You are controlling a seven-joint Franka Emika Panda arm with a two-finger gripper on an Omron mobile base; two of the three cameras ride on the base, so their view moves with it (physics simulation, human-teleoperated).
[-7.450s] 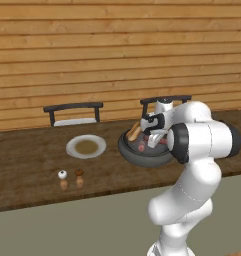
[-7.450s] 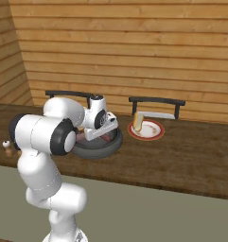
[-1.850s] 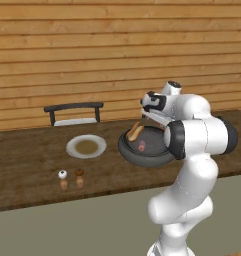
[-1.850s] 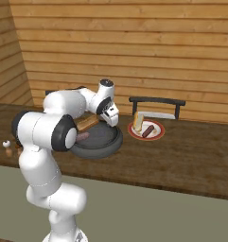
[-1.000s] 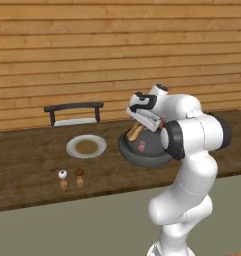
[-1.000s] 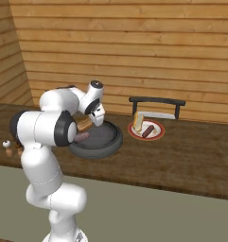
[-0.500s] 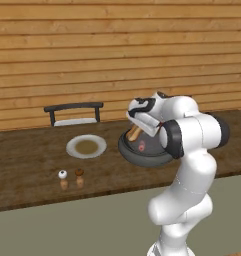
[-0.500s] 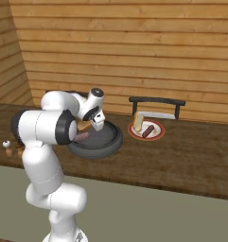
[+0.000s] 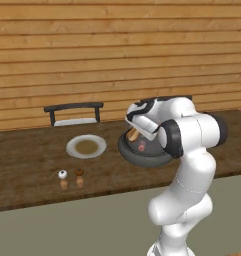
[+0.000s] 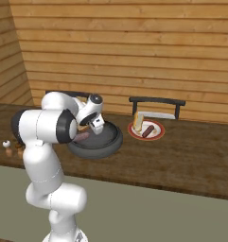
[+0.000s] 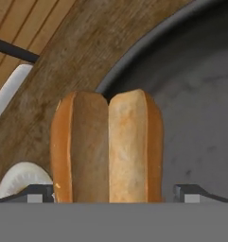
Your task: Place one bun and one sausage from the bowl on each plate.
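Two rear flanks, one close-up.

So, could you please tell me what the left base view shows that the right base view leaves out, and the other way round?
Left base view: an empty plate with a brownish centre, to the left of the bowl. Right base view: a second plate carrying a bun and a sausage, to the right of the bowl. Both: the dark bowl, the two small shakers near the counter's front edge, and the white arm bent over the bowl.
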